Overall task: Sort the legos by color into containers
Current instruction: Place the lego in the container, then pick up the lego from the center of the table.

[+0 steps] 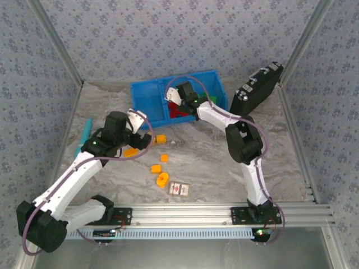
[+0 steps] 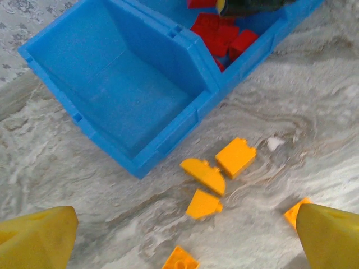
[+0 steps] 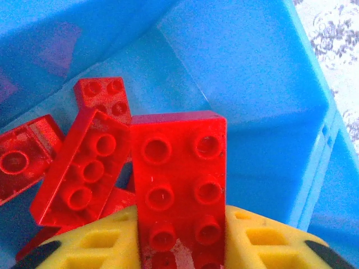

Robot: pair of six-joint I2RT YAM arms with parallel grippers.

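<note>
My left hand point(image 2: 185, 238) hangs wide open over the desk point(image 2: 291, 129), with orange legos point(image 2: 235, 157) between and just ahead of its fingers and the blue tray point(image 2: 112, 84) beyond. My right hand point(image 3: 179, 249) is releasing a red lego point(image 3: 179, 162) upright inside the tray, other red legos point(image 3: 84, 162) just left of it

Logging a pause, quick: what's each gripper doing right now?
Left gripper: open, holding nothing.
Right gripper: opening to release a red brick.
</note>
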